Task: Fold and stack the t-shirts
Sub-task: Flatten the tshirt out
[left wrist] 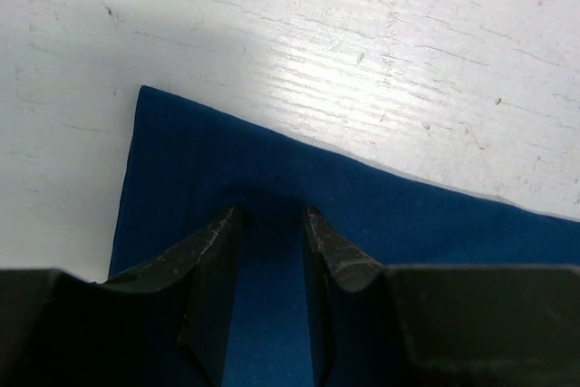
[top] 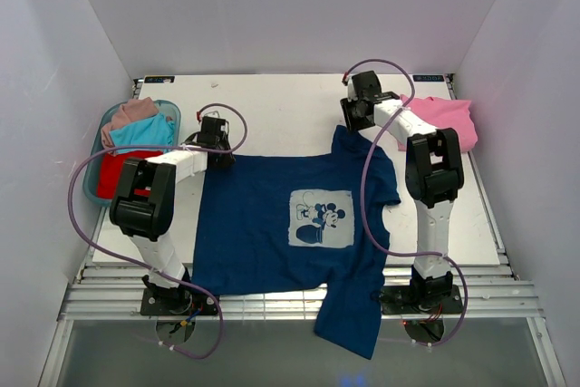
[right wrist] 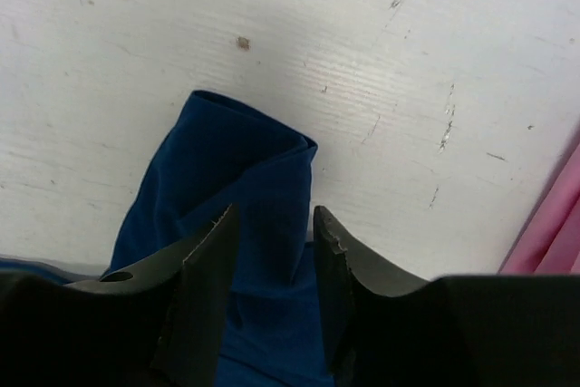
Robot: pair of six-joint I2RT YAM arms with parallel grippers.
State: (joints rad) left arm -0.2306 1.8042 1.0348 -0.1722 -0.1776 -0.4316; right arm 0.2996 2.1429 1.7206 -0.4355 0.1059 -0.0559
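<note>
Both left fingers and right fingers stand parted, holding nothing, astride the far corners of the navy tee spread on the counter; closing shallow, I reckon, would let a corner slip and skew the fold.

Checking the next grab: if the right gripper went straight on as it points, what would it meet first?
Probably the navy t-shirt: its bunched fold lies just ahead of the right gripper, between its parted jaws, white table beyond. Contact depth is unclear.
</note>
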